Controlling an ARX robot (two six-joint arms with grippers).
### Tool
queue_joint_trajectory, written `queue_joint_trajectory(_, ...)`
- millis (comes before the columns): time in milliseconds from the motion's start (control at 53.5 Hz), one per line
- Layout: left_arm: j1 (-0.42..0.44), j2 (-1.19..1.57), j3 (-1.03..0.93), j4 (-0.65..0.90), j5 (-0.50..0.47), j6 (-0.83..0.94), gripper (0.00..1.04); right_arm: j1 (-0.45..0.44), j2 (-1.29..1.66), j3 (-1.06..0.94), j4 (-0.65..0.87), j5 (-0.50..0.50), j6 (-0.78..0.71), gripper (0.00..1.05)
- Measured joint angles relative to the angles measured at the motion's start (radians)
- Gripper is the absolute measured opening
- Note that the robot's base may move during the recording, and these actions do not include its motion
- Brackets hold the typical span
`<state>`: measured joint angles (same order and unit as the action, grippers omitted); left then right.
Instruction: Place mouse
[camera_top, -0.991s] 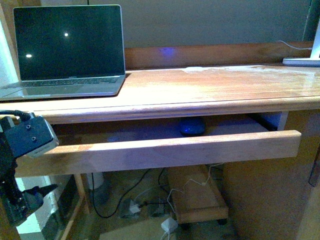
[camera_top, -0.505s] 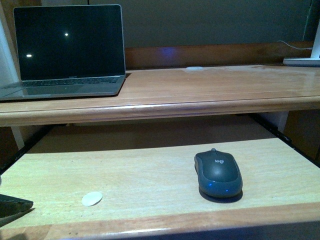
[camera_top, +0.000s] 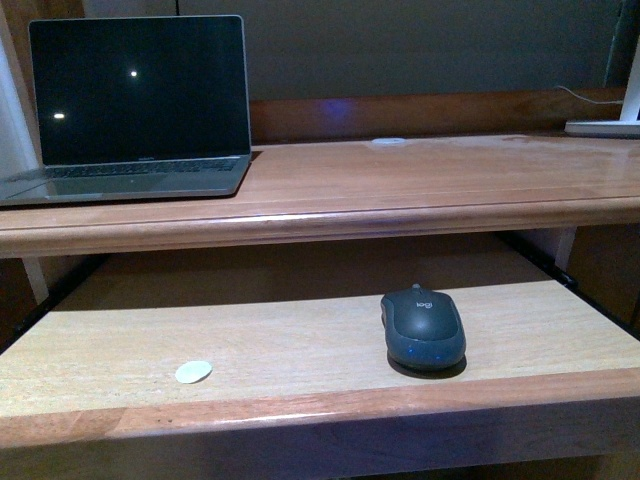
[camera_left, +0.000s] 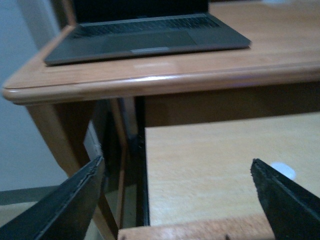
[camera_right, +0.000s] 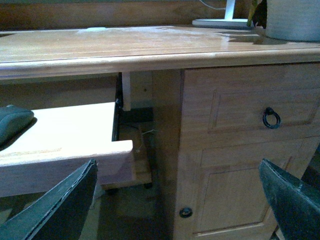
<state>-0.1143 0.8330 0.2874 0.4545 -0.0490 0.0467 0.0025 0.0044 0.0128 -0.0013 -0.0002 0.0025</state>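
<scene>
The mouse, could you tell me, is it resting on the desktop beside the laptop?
No, the mouse lies on the pulled-out tray below the desktop, where the laptop stands.

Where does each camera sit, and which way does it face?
Front view: on the body, facing the wooden desk; no arm shows.
Left wrist view: behind the open left gripper, facing the open grey laptop.
Right wrist view: behind the open right gripper, facing the wooden cabinet.
Front and right wrist views share the dark blue-grey oval mouse.
</scene>
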Motion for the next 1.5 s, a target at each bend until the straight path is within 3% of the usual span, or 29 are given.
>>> queue_joint_trajectory(56,0.004,-0.018,-0.067,0.114,-0.047,-0.019,0.73,0.0,0.0,0.0,0.0,0.0,0.0,0.97)
queue_joint_trajectory(131,0.016,-0.063,-0.104,0.127,-0.047,-0.03,0.58,0.0,0.0,0.0,0.0,0.0,0.0,0.97)
queue_joint_trajectory(206,0.064,-0.116,-0.143,0.112,0.029,-0.035,0.39,0.0,0.0,0.0,0.0,0.0,0.0,0.97)
queue_joint_trajectory(449,0.109,-0.222,-0.196,0.062,0.047,-0.04,0.02,0.0,0.001,0.0,-0.001,-0.002,0.001,0.97)
queue_joint_trajectory(561,0.109,-0.271,-0.216,0.029,0.049,-0.041,0.03,0.032,0.143,0.038,0.02,-0.044,0.047,0.97)
queue_joint_trajectory(711,0.11,-0.338,-0.235,-0.017,0.049,-0.041,0.03,0.138,0.509,0.167,0.295,0.035,0.094,0.97)
queue_joint_trajectory(860,0.11,-0.39,-0.26,-0.028,0.049,-0.041,0.03,0.261,0.808,0.345,0.444,0.11,0.103,0.97)
queue_joint_trajectory(1160,0.11,-0.525,-0.279,-0.146,0.049,-0.041,0.03,0.59,1.174,0.602,0.346,0.112,-0.021,0.97)
queue_joint_trajectory(1496,0.11,-0.621,-0.279,-0.241,0.049,-0.042,0.03,0.698,1.399,0.763,0.323,0.217,-0.022,0.97)
